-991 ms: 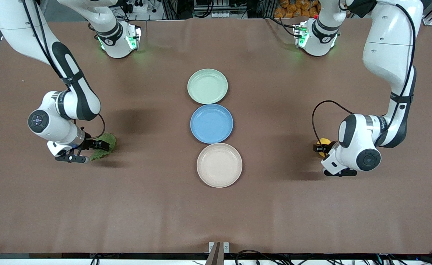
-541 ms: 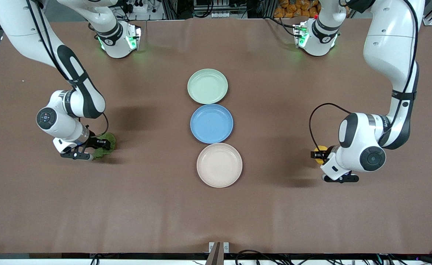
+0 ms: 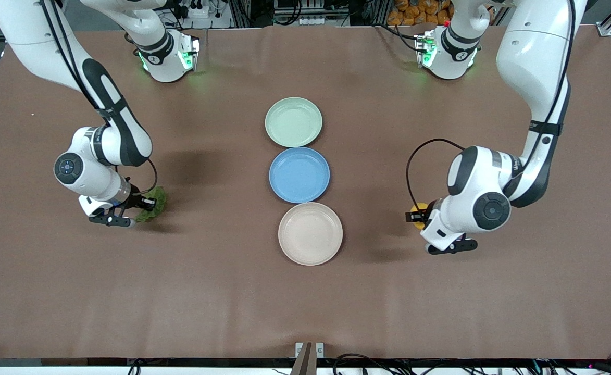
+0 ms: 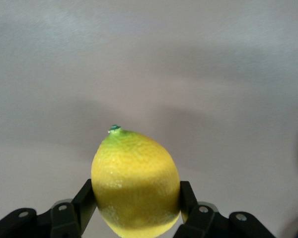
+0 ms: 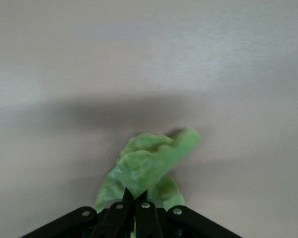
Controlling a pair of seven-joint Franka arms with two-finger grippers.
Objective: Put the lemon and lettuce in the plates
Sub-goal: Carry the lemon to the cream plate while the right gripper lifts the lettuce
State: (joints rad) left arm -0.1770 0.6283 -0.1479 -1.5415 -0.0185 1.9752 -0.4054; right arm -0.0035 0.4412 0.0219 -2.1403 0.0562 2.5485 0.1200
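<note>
I see the left claw clamped on the lemon, one finger on each side of the fruit, holding it in the air over bare counter toward the left arm's end, beside the beige plate. My right claw is pinched shut on the lettuce, which still rests on the counter toward the right arm's end. The mint green plate holds nothing.
</note>
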